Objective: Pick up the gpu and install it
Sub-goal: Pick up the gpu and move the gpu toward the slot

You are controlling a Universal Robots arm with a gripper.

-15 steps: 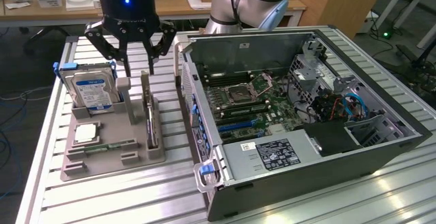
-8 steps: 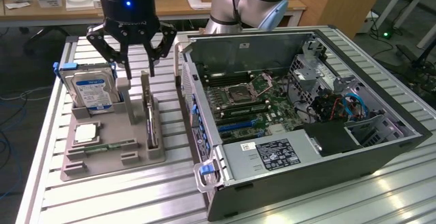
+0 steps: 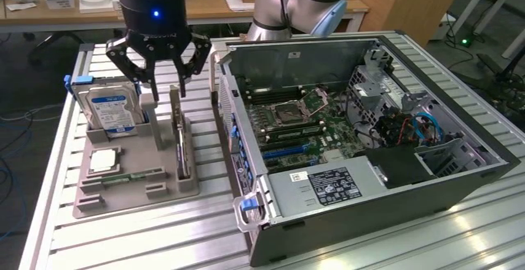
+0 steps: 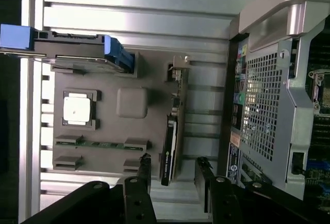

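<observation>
The gpu (image 3: pixel 181 142) stands on edge in a slot of the grey holder tray (image 3: pixel 123 199), a thin card with a silver bracket at its far end. In the wrist view the gpu (image 4: pixel 172 126) runs edge-on, green board and black face side by side. My gripper (image 3: pixel 167 90) hangs open just above the card's far end, touching nothing. Its two black fingers straddle the line of the card in the wrist view, where the gripper (image 4: pixel 174 168) holds nothing. The open computer case (image 3: pixel 361 135) lies beside the tray, motherboard (image 3: pixel 299 125) exposed.
On the tray also stand a silver hard drive (image 3: pixel 110 113) with a blue label, a CPU (image 3: pixel 105 159) and a narrow memory stick (image 3: pixel 131 176). The case wall (image 4: pixel 268 95) is close to the gpu. Everything rests on a slatted aluminium table (image 3: pixel 147 239).
</observation>
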